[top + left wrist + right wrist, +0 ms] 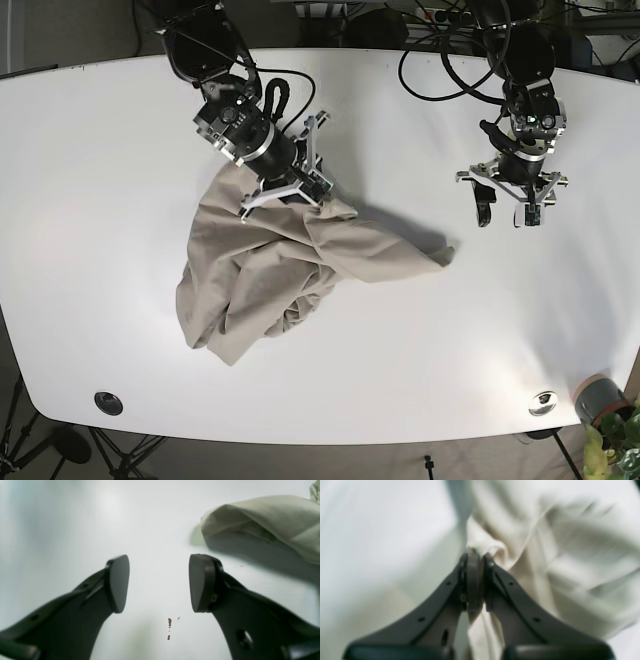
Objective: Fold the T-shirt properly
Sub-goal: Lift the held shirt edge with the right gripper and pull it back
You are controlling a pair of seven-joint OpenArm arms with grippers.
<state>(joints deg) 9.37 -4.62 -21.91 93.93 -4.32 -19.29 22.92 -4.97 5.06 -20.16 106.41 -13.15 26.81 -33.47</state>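
While the T-shirt lay bunched on the desk, the right tool pinched its upper edge and should have drawn it taut, the empty left tool gaping nearby.

A lab: white table, cables, tripod legs.

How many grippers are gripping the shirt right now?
1. The right gripper is shut on the shirt at its top edge. The left gripper is open over bare table, clear of the cloth.
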